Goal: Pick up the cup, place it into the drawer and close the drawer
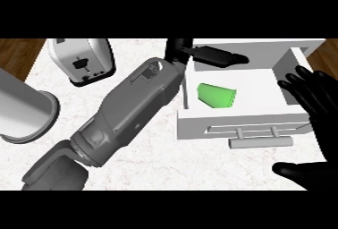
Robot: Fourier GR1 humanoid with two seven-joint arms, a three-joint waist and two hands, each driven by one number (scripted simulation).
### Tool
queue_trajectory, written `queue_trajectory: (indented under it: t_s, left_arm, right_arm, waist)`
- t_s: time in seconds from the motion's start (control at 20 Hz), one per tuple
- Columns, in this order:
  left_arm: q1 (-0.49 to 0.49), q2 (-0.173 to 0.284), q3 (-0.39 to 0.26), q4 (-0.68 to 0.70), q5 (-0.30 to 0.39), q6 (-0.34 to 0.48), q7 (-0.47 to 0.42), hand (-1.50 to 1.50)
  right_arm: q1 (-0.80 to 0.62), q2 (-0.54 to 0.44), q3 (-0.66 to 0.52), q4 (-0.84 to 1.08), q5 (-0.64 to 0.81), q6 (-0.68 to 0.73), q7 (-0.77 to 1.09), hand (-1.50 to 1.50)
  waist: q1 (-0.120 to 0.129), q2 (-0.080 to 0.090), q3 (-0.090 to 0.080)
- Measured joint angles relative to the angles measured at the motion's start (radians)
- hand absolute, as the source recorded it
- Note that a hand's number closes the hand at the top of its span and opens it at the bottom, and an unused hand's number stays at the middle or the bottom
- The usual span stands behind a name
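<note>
I see the green cup (217, 95) lying on its side inside the open drawer (241, 123), and my left hand (210, 54) reaches over the drawer's back edge with fingers extended and nothing in them. My right hand (315, 96) is spread open, empty, beside the drawer's right wall. The risk I judge: pushing the handle (260, 142) before the left hand is out could trap it, or skew the drawer.

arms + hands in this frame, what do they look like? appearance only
Left forearm: a chunky grey shell built from faceted panels, with a ringed joint near the elbow and a small round detail near the wrist. Left hand: black, long blocky fingers. Right hand: glossy black with slender fingers; its forearm is out of view. No cables, sleeves or printed markings visible.
</note>
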Motion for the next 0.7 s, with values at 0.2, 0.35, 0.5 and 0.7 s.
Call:
queue_trajectory:
  t_s: [0.2, 0.35, 0.5, 0.7]
  left_arm:
    - [0.052, 0.042, 0.038, -0.066, 0.008, -0.015, 0.01, -1.5]
    - [0.115, 0.079, 0.057, -0.139, 0.015, -0.01, 0.014, -1.5]
    - [0.188, 0.131, 0.074, -0.235, 0.025, 0.0, 0.046, -1.5]
    - [0.316, 0.213, 0.083, -0.382, 0.029, 0.005, 0.081, -1.5]
  right_arm:
    - [0.025, -0.04, 0.003, -0.009, 0.012, 0.051, -0.006, 1.5]
    - [0.049, -0.085, 0.006, -0.031, 0.055, 0.093, -0.014, 1.5]
    - [0.061, -0.12, 0.004, -0.049, 0.089, 0.117, -0.007, 1.5]
    - [0.088, -0.139, 0.034, -0.059, 0.167, 0.14, -0.013, 1.5]
  waist:
    - [0.03, -0.007, 0.0]
    - [0.045, -0.012, -0.001]
    - [0.056, -0.015, -0.001]
    - [0.069, -0.017, -0.001]
